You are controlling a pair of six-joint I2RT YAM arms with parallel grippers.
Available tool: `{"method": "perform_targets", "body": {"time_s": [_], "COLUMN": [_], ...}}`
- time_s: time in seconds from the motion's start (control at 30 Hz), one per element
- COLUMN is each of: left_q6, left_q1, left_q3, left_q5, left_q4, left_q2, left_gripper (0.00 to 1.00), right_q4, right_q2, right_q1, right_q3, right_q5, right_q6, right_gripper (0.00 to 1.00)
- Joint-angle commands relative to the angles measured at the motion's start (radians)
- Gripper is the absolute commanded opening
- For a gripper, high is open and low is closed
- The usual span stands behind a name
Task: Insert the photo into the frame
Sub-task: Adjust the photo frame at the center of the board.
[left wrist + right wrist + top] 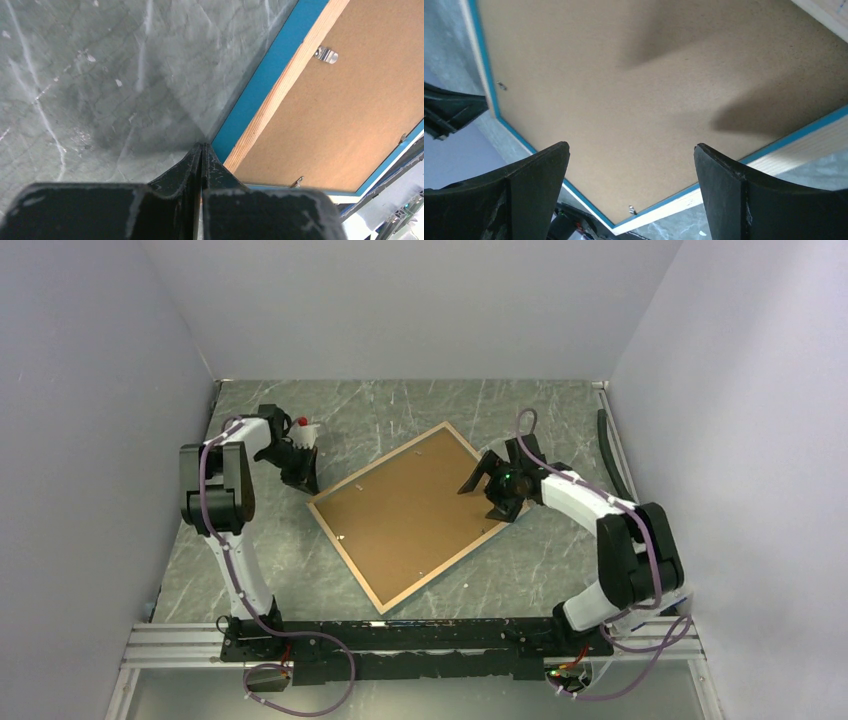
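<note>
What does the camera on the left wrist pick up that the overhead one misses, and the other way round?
Only the left wrist view: the turquoise edge of the frame, and the left gripper shut tight right beside it. Only the overhead view: the frame's full outline, and the right gripper spread open above its right side. Both: the brown backing board set in the frame, and the green table.

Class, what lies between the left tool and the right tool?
The frame, back side up with its brown backing board showing, spans the stretch between the shut left tool and the open right tool; the top view shows this.
</note>
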Motion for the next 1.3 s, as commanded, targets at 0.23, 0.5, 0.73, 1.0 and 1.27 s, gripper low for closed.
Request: {"method": "perform_targets", "body": {"time_s": [0.23, 0.5, 0.73, 1.0, 1.27], "left_q6": [0.015, 0.001, 0.016, 0.062, 0.08], "left_q1": [0.005, -0.005, -0.027, -0.069, -0.079], "left_q3": [0.035, 0.066, -0.031, -0.202, -0.287], "left_q5": [0.019, 0.058, 0.065, 0.136, 0.129], "left_q4": [-0.031, -0.024, -0.015, -0.04, -0.065], "left_q2": [-0.046, -0.004, 0.0, -0.127, -0.224], "left_gripper": [0.08, 0.08, 0.08, 0.08, 0.09], "right_q4": [-0.269, -0.131, 0.029, 0.033, 0.044], "right_q2": [-0.282, -0.256, -0.113, 0.069, 0.192], "right_q1": [-0.031, -0.033, -0.056, -0.106, -0.109], "right_q3": [-0.08, -0.202, -0.09, 0.125, 0.245], "right_q5": [0.115, 0.06, 0.059, 0.047, 0.0], "right_q6": [-0.026, 0.005, -0.032, -0.091, -0.117], "right_gripper": [1.0, 1.0, 1.0, 1.0, 1.0]}}
